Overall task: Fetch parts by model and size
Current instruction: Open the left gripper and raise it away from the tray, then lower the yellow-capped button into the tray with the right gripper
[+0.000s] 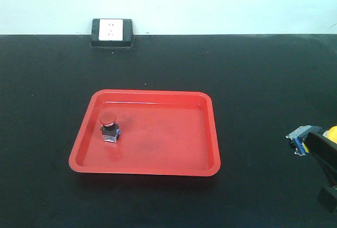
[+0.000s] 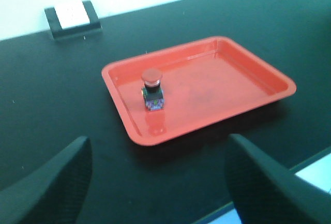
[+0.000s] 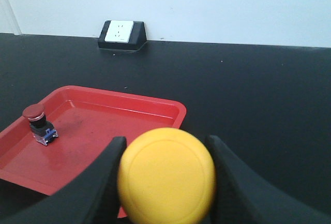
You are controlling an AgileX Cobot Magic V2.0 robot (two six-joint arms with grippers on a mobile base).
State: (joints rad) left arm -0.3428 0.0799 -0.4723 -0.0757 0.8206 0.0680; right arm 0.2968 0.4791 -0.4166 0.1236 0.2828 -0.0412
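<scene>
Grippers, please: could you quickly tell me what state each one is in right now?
Left gripper: open, holding nothing.
Right gripper: closed on the yellow-capped switch.

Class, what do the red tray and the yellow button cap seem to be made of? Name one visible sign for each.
The red tray: probably glossy moulded plastic; shiny streaks on its walls, rounded corners. The yellow button cap: likely smooth satin plastic; even colour, no sharp glare.
</scene>
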